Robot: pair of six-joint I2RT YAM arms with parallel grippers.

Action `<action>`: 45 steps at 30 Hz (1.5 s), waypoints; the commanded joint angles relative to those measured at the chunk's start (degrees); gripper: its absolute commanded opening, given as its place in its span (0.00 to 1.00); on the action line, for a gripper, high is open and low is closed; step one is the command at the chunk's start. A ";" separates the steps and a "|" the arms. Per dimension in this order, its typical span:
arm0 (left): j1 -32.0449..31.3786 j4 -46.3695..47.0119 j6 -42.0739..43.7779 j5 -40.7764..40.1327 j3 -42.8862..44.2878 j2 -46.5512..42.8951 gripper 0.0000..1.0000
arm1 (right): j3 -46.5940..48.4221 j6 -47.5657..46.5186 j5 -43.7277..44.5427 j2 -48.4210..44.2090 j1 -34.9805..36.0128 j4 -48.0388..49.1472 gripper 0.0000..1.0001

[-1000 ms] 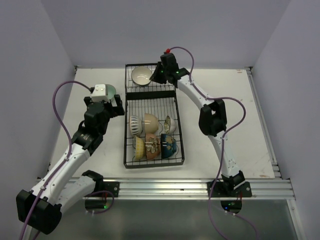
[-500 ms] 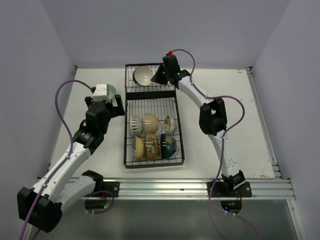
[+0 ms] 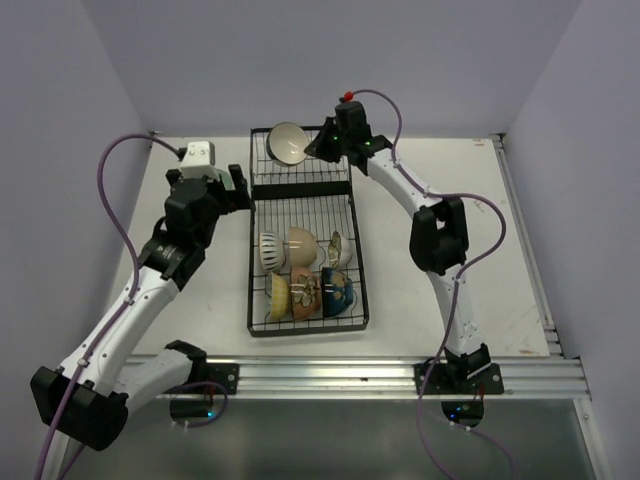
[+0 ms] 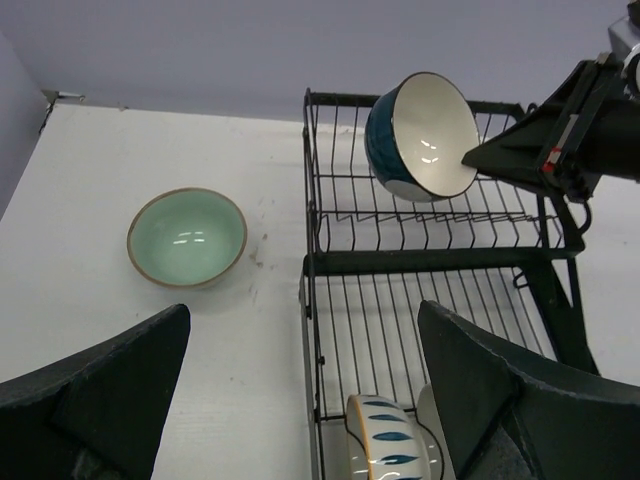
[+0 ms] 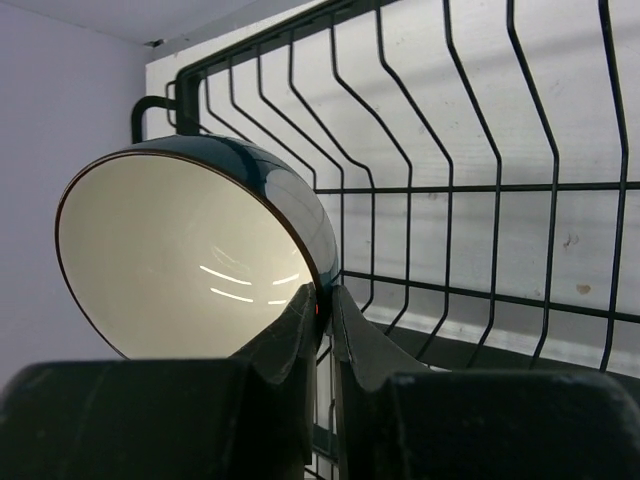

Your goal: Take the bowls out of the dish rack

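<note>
The black wire dish rack [image 3: 262, 300] lies lengthwise mid-table and also shows in the left wrist view [image 4: 420, 262]. My right gripper [image 3: 318, 148] is shut on the rim of a dark blue bowl with a cream inside [image 3: 287, 142] and holds it tilted above the rack's far section; the pinch shows in the right wrist view [image 5: 322, 300] on the bowl [image 5: 190, 250]. Several bowls [image 3: 305, 270] stand on edge in the near section. My left gripper [image 3: 236, 190] is open and empty above the rack's left side. A green bowl [image 4: 187, 238] sits upright on the table left of the rack.
A blue-striped bowl [image 4: 395, 440] stands on edge in the rack's near section. A metal rail [image 3: 350, 375] runs along the table's near edge and another [image 3: 525, 240] along the right side. Walls close in the back and left.
My right gripper has lifted the blue bowl off the rack's far section and tilted it. My left arm has risen away from the green bowl and now hides it from above.
</note>
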 commanded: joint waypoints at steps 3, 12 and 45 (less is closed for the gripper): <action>-0.26 -2.21 -2.30 4.42 9.68 2.39 1.00 | -1.62 0.04 -3.02 -9.46 -0.53 8.38 0.00; 2.11 -7.83 -3.54 23.47 25.40 15.57 1.00 | -12.51 -4.61 -3.55 -17.46 -0.61 9.79 0.00; 2.20 -18.74 -2.31 27.72 40.37 43.35 0.70 | -28.69 -13.41 -2.85 -30.29 0.09 9.53 0.00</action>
